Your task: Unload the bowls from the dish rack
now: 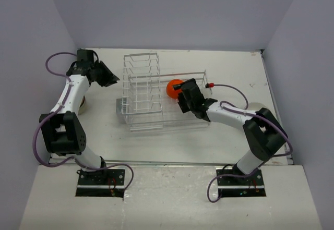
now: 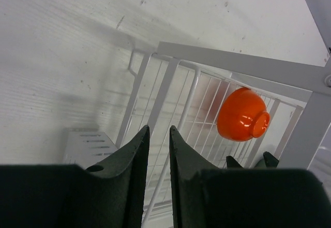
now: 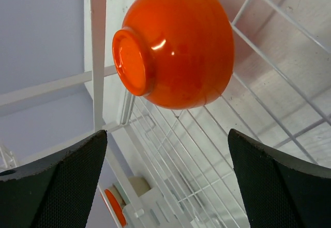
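A: Bowl location?
B: Orange bowl [image 1: 174,87] is in the dish rack [image 1: 141,92], right of centre in the top view, with its foot toward the right tool [image 3: 165,140].
A: Tools?
B: Right is spread wide, not touching the bowl. Left tool [image 2: 159,130] is nearly pressed together and empty, upper left beside the rack.

— What's there besides the job itself?
— A white bench [image 1: 156,141], flecked with small dark specks, with pale lilac walls [image 1: 172,11] on three sides.
— Anything resting on it?
— A small grey slotted box [image 2: 85,145], left of centre. A cream board [image 1: 172,198] runs along the near edge.
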### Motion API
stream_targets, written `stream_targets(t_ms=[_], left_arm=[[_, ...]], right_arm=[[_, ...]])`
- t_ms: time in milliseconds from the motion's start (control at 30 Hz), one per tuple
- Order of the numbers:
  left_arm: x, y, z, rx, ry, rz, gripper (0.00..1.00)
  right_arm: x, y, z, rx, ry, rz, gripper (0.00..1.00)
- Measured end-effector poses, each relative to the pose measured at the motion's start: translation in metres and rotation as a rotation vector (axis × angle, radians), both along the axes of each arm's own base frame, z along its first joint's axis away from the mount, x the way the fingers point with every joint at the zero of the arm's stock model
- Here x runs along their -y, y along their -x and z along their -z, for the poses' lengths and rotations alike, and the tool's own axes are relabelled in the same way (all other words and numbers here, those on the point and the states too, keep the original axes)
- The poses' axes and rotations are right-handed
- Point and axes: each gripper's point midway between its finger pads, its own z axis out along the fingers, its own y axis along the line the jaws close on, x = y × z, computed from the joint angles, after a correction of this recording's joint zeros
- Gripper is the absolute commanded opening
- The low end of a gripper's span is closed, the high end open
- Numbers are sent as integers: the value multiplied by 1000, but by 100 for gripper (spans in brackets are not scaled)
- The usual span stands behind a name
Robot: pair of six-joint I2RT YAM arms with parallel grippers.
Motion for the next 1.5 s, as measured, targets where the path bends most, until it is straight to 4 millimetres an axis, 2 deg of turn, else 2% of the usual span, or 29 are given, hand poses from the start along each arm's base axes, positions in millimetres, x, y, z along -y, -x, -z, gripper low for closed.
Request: stream_targets(t_ms=[167, 433, 567, 800, 1067, 1500], left_arm=[[2, 3, 3, -9, 6, 6, 22], [9, 6, -3, 39, 14, 26, 22], [11, 14, -1, 40, 20, 31, 23], [13, 14, -2, 54, 32, 43, 23], [16, 12, -4, 70, 46, 56, 23], [20, 16, 3, 58, 63, 70, 24]], right_arm=[[14, 5, 0, 24, -12, 50, 99], [17, -5, -10, 77, -35, 107, 99], [14, -7, -3, 77, -39, 138, 99], [-2, -10, 9, 60, -61, 165, 99], [3, -10, 20, 50, -65, 203, 99], [7, -12, 19, 109, -96, 212, 99]])
